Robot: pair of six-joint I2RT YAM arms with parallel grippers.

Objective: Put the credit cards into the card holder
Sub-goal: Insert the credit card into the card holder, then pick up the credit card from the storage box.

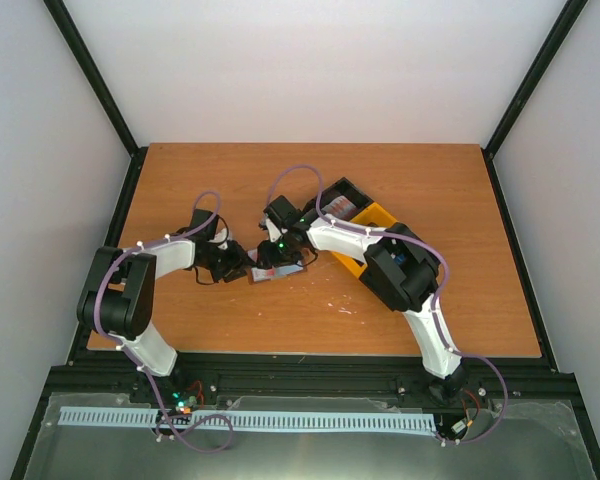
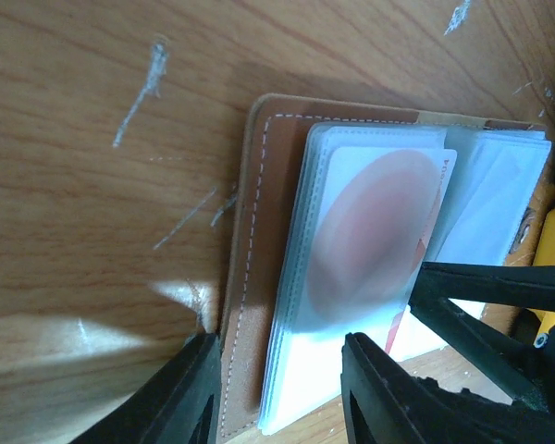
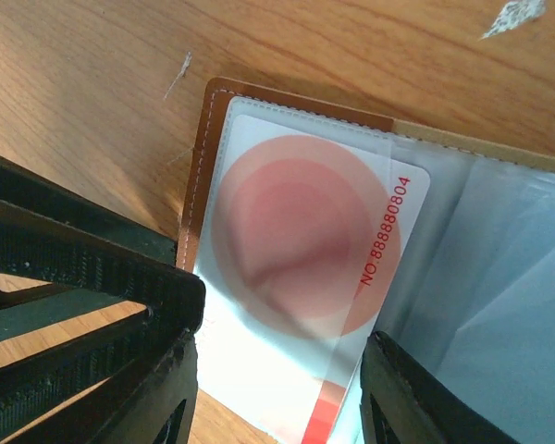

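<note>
Brown counter [image 1: 460, 300], both arms meeting in the middle over the open card holder [image 2: 245, 277]. The left pincer [image 2: 277, 347] straddles its stitched cover edge, can't tell if it's actually pinching. The right pincer [image 3: 282, 333] looks clamped across the red-and-white credit card [image 3: 296, 379]. The card is partly in a clear sleeve, long axis running along the pocket's opening. I'd say the push falls to the right arm.

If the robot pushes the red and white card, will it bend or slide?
Probably stiff: the card keeps flat, straight edges even where its long side sticks out of the sleeve. Likely slippery: its face looks smooth and glossy, and so does the clear plastic over it. Probably light too, since it looks very thin.
</note>
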